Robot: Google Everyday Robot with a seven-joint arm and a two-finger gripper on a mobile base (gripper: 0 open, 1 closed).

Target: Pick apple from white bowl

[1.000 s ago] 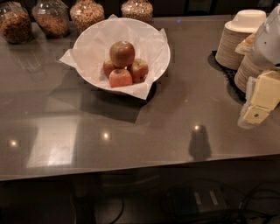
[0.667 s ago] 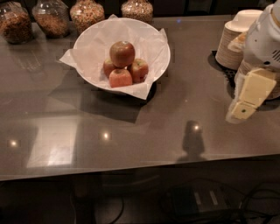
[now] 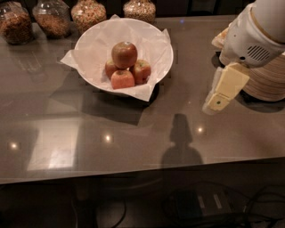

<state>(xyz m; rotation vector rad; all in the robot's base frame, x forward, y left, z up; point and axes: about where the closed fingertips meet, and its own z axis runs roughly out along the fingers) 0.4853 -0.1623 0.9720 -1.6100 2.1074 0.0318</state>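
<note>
The white bowl [image 3: 156,41], lined with crinkled white paper, stands at the back middle of the grey counter. The large brownish-red apple [image 3: 124,54] sits on top of three smaller red-yellow apples [image 3: 123,79] inside it. My gripper [image 3: 217,102] hangs from the white arm at the right, above the counter and well to the right of the bowl, its pale yellow fingers pointing down and left. It holds nothing that I can see.
Several glass jars of nuts and grains [image 3: 88,12] line the counter's back edge. A stack of beige paper bowls [image 3: 267,80] stands at the right, partly behind the arm. The counter's front edge [image 3: 142,171] runs below, with cables under it.
The arm and gripper have moved left and further into view, toward the bowl. The bowl and apples have not moved.
</note>
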